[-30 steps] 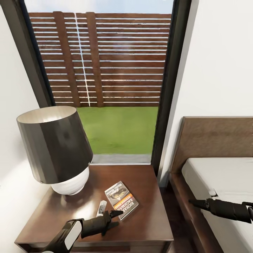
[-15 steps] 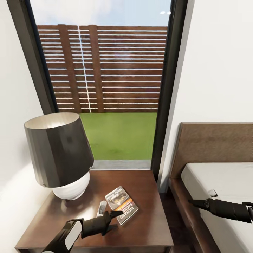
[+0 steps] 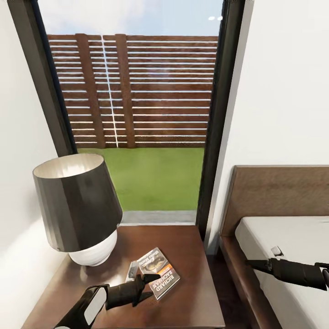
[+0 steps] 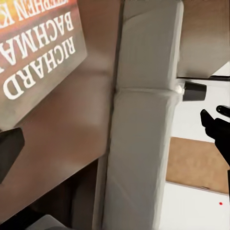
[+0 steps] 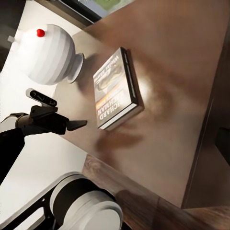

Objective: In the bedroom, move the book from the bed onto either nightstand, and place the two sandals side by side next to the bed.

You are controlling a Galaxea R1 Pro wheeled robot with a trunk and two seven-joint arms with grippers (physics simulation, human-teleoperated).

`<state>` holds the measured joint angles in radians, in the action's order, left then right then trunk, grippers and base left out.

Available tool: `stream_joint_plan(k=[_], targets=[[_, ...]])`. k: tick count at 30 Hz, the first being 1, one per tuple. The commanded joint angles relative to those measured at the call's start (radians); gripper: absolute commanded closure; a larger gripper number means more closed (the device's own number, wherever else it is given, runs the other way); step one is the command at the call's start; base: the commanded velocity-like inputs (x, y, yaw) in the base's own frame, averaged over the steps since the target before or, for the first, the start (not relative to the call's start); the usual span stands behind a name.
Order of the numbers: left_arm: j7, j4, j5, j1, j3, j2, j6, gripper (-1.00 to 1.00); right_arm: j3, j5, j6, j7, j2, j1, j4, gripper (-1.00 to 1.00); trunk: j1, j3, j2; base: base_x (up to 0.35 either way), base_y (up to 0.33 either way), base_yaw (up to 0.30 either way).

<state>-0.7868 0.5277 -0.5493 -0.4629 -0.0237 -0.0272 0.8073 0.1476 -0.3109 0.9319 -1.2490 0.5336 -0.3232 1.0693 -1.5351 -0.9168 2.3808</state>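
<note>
Lying flat on the nightstand (image 3: 192, 292), the book (image 3: 157, 273) sits cover up near the front middle of the glossy dark top, which suggests the first half of the job is done. The left claw (image 3: 147, 285) hovers just beside the book's near corner, its two dark fingers parted and holding nothing, a pose that reads as a release. The small pale grey object (image 3: 132, 270) seen by the book's left edge is the camera on the left arm's wrist.

Across the gap, the right claw (image 3: 251, 263) hangs over the edge of the bed (image 3: 292, 237), pointing toward the nightstand. Its fingers look drawn to a point, yet whether they are parted or closed cannot be told from here.

A lamp (image 3: 77, 205) with a wide dark shade and a round white base crowds the left rear of the nightstand, leaving the book the open front. Behind, a tall dark-framed window (image 3: 219, 114) looks onto grass and a slatted fence. The lamp is the main thing to avoid as the left arm pulls away.
</note>
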Motion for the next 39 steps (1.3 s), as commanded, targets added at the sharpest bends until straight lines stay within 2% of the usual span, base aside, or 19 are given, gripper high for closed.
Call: stream_joint_plan(k=[1,18,20,25,26,30,31,34,39], targets=[[-0.002,0.000,0.000,0.000,-0.002,0.000,0.005,-1.00,0.000,-0.002,0.005,-0.001,0.000,0.000,0.000,-1.00,0.004,0.002,-0.007,0.000,0.000,0.000],[-0.007,0.003,0.003,0.000,-0.001,0.004,-0.002,-1.00,0.001,-0.002,0.005,-0.002,0.000,0.000,0.000,-1.00,0.069,0.055,-0.126,0.000,0.000,0.000],[-0.007,0.003,0.004,0.004,0.000,0.006,-0.014,-1.00,0.001,-0.002,0.005,-0.002,0.000,0.000,0.000,-1.00,0.077,0.062,-0.140,0.000,0.000,0.000],[-0.008,0.002,0.005,0.009,0.010,0.036,-0.093,-1.00,0.001,-0.001,0.005,-0.002,0.000,0.000,0.000,-1.00,0.096,0.077,-0.175,0.000,0.000,0.000],[-0.008,0.001,0.012,0.011,0.035,0.041,-0.129,-1.00,0.001,-0.001,0.005,-0.001,-0.001,0.000,0.000,-1.00,0.100,0.081,-0.182,0.000,0.000,0.000],[-0.009,-0.001,0.053,0.012,0.091,0.045,-0.178,-1.00,0.002,-0.001,0.005,-0.001,-0.001,0.000,0.000,-1.00,0.115,0.093,-0.210,0.000,0.000,0.000],[-0.009,-0.004,0.082,0.012,0.107,0.046,-0.209,-1.00,0.001,0.000,0.004,-0.001,-0.001,0.000,-0.001,-1.00,0.119,0.096,-0.217,0.000,0.000,0.000],[-0.009,-0.039,0.148,0.013,0.119,0.047,-0.271,-1.00,0.000,0.002,0.002,-0.001,-0.002,0.000,-0.001,-1.00,0.131,0.106,-0.238,0.000,0.000,0.000],[-0.009,-0.082,0.205,0.013,0.123,0.047,-0.351,-1.00,-0.002,0.005,-0.002,-0.002,-0.004,0.000,-0.011,-1.00,0.150,0.121,-0.273,0.000,0.000,0.000]])
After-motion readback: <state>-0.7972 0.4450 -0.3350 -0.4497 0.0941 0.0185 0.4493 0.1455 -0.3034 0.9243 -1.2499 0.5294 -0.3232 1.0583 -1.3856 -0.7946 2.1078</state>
